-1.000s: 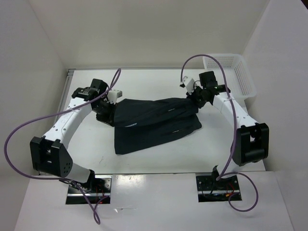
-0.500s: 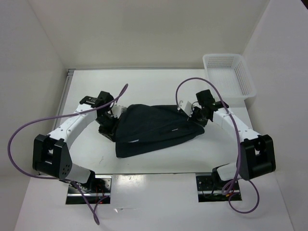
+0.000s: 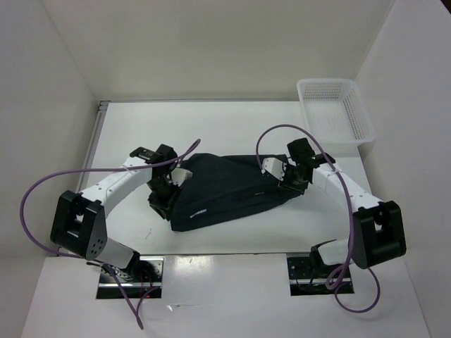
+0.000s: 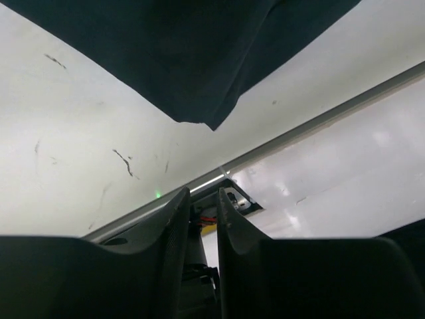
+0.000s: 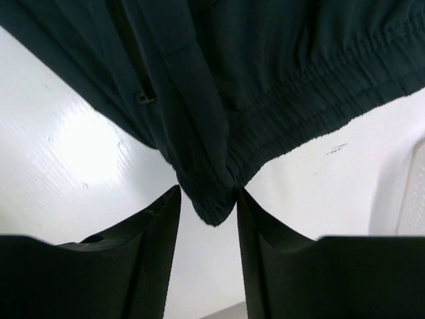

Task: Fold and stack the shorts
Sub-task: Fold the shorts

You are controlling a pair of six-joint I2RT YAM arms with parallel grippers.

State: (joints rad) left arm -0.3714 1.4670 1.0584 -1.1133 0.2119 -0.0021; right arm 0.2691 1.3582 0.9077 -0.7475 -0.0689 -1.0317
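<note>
The shorts [image 3: 225, 186] lie folded on the desk [image 3: 232, 127] between the two arms. The right claw [image 5: 209, 193] is open at a bunched tip of the waistband [image 5: 312, 100]. The left claw [image 4: 204, 196] is narrow, seemingly with nothing between its jaws, and hangs just off a cloth corner.

The right jaws are parted, so a pull could let the band slip and the fold spring open. With both ends free, dragging could skew the layers.

Small white marks [image 3: 199, 211] on the cloth are too small to read.
</note>
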